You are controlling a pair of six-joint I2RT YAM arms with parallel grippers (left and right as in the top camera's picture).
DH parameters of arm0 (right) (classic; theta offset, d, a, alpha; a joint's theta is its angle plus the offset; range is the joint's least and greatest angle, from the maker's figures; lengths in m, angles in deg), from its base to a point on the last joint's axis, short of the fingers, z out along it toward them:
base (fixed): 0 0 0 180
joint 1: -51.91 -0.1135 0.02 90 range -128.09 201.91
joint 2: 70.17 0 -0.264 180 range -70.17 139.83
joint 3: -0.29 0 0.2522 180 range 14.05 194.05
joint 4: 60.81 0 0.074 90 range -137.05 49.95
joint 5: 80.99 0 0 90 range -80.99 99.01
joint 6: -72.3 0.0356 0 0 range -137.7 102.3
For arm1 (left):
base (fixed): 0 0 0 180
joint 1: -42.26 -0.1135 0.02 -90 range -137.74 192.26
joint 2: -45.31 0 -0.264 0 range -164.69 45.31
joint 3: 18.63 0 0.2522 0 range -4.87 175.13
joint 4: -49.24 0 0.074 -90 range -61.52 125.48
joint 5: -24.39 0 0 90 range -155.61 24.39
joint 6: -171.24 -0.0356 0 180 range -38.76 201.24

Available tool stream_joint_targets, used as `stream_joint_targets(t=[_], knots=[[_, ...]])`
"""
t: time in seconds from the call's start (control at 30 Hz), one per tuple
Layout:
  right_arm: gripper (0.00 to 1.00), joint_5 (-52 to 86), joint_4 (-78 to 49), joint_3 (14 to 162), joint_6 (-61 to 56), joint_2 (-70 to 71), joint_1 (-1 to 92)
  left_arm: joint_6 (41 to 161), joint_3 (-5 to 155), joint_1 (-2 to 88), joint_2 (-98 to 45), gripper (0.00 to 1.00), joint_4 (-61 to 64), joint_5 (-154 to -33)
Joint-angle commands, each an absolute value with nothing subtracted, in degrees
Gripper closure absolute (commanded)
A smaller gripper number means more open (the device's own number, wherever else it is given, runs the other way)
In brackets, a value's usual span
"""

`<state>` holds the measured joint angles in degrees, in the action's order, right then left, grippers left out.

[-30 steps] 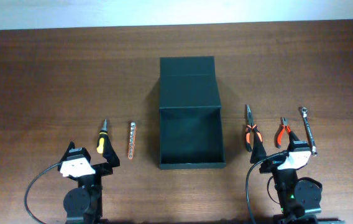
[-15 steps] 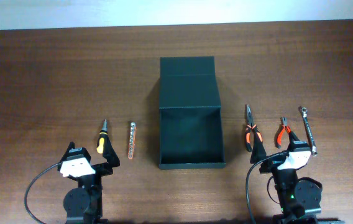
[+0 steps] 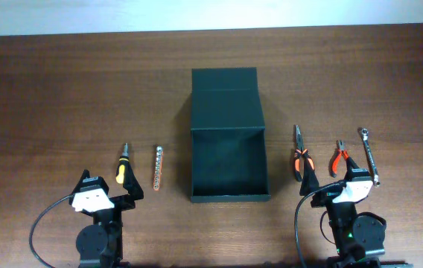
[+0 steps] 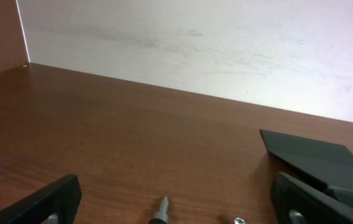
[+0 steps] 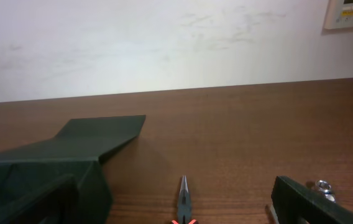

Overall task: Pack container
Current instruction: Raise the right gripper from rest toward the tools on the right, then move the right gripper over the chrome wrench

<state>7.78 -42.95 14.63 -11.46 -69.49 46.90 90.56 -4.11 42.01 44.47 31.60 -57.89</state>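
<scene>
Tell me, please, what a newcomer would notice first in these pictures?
The dark box stands open and empty at the centre of the table, its lid folded back. Tools lie either side: a screwdriver and a strip of bits on the left, long-nose pliers, smaller pliers and a wrench on the right. The left gripper and right gripper sit open at the near edge.

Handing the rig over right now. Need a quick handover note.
Left gripper: jaws open, empty, near the screwdriver.
Right gripper: jaws open, empty, near the small pliers.
Container: centre, lid folded back, nothing inside.
Left of it: screwdriver, bit strip. Right of it: long pliers, small pliers, wrench.
Done: nothing packed.
Left: all five tools go in, then probably shut the lid.
</scene>
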Motion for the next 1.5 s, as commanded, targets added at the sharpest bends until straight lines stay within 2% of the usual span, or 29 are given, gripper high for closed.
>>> stream_joint_targets(t=[0.0, 0.53, 0.67, 0.87, 1.1, 1.47], knots=[[0.01, 7.7, -42.5, 14.4, -11.0, -70.0, 47.2, 90.8, -4.4, 41.7, 45.0, 0.01, 31.5, -58.3], [0.01, 9.6, -42.7, 14.4, -11.0, -69.9, 47.1, 90.8, -4.4, 41.7, 45.0, 0.01, 31.5, -58.3], [0.01, 10.8, -42.7, 15.5, -7.5, -69.9, 47.1, 90.8, -4.4, 41.7, 45.0, 0.01, 31.5, -58.3], [0.01, 3.8, -33.4, 25.7, -8.2, -66.9, 47.1, 90.8, -4.4, 41.7, 45.0, 0.01, 31.5, -58.3], [0.01, -1.0, -11.7, 48.9, -8.2, -48.2, 47.2, 90.8, -4.4, 41.7, 45.0, 0.01, 31.5, -58.3], [0.01, 0.8, 21.3, 91.4, -16.4, -2.3, 47.2, 90.8, -4.4, 41.7, 45.0, 0.01, 31.5, -58.3]])
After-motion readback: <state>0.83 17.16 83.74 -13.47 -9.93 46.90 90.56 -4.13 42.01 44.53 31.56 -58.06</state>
